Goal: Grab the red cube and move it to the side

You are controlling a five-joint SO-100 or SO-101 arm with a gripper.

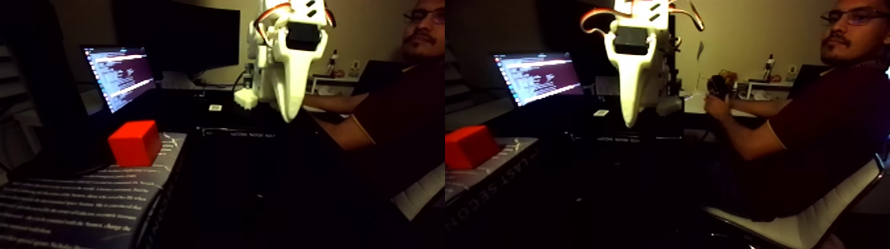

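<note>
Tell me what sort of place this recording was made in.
Probably a dim home office or hobby desk. A laptop with text on its lit screen sits open at the back, a person sits in a chair alongside, and the red cube rests on a book below the raised white hand.

You are looking at a dim home-office desk: behind and left of the white plastic claw [289,114], a lit laptop screen [119,76]; behind it, a dark flat monitor [179,40].
</note>
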